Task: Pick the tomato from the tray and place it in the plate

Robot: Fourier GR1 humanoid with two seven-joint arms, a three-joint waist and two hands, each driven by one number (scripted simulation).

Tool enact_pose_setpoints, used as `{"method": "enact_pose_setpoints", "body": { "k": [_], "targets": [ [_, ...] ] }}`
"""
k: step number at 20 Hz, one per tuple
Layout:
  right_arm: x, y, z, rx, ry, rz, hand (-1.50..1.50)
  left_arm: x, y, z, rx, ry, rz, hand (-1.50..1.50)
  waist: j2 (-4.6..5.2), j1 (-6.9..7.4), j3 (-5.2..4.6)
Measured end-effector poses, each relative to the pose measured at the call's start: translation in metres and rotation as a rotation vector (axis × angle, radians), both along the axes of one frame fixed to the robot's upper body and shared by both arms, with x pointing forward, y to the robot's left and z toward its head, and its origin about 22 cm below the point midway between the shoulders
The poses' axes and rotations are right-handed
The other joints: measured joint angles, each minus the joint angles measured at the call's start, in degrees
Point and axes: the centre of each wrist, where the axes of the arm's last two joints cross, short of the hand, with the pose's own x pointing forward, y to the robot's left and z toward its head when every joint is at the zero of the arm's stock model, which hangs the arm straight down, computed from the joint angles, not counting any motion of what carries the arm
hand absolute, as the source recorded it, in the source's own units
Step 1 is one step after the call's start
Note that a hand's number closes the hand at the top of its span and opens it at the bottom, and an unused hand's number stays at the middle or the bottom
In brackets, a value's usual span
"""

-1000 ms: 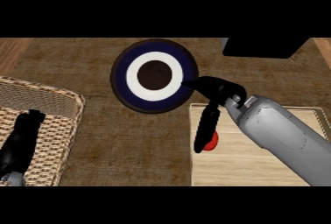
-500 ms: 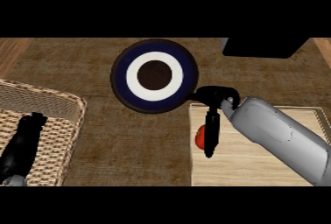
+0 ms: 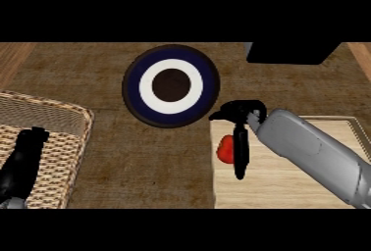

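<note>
Head view. The tomato [image 3: 225,149] lies at the left edge of the tray [image 3: 319,191], against the straight, uncurled fingers of the right robot hand [image 3: 240,147], which holds nothing. The plate [image 3: 171,86] sits just beyond on the tabletop [image 3: 145,166]. Risk: fingers closing off-centre could roll the tomato over the tray's edge. The left robot hand [image 3: 23,162] rests over a basket [image 3: 62,122].

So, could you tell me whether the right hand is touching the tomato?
Cannot tell: in the head view the right hand overlaps the tomato, hiding any contact or gap.
</note>
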Motion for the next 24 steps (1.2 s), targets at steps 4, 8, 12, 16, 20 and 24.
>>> {"method": "enact_pose_setpoints", "body": {
  "k": [4,8,12,16,20,24],
  "targets": [
    [0.0,-0.001,-0.005,-0.016,0.024,0.024,-1.5,0.0,0.0,0.0,-0.007,0.0,0.005,0.0,-0.17,-0.32,-0.01],
    [-0.001,0.0,-0.01,-0.02,0.038,0.045,-1.5,0.0,0.002,0.0,-0.009,0.005,0.017,0.0,-0.44,-0.39,-0.02],
    [-0.004,0.003,-0.018,-0.022,0.047,0.054,-1.5,-0.002,0.001,0.0,-0.008,0.005,0.022,0.0,-0.7,-0.36,0.0],
    [-0.004,0.002,-0.018,-0.014,0.044,0.057,1.5,-0.004,0.003,0.001,-0.009,0.004,0.027,0.0,-0.84,-0.52,-0.04],
    [-0.004,0.0,-0.016,0.006,0.029,0.056,1.5,-0.004,0.003,0.0,-0.014,0.009,0.029,0.0,-0.87,-0.91,-0.05],
    [-0.006,-0.002,-0.019,0.016,0.007,0.062,1.5,-0.004,0.002,-0.003,-0.011,0.021,0.03,0.0,-0.9,-0.91,-0.06]
  ]
}}
